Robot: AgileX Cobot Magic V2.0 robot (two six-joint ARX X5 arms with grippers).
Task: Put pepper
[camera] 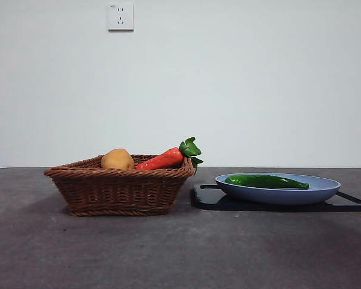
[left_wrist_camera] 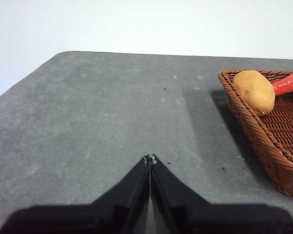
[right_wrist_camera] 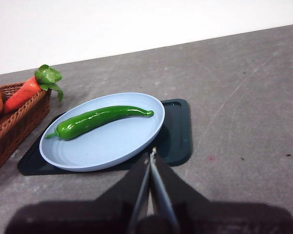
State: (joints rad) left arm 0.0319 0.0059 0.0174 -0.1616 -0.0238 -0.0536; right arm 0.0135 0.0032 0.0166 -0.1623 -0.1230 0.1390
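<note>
On the grey worktop (camera: 180, 253), the brown woven wicker basket (camera: 120, 189) holds a tan potato (camera: 117, 159) and a red-orange carrot (camera: 162, 159) (leafy top over the rim). Beside it, a dark flat tray (right_wrist_camera: 178, 131) carries a pale blue plate (right_wrist_camera: 112, 141). The long glossy green pepper (right_wrist_camera: 100, 118) lies across the plate. The left gripper (left_wrist_camera: 150, 158) and right gripper (right_wrist_camera: 152, 152) are both clenched, grasping nothing.
</note>
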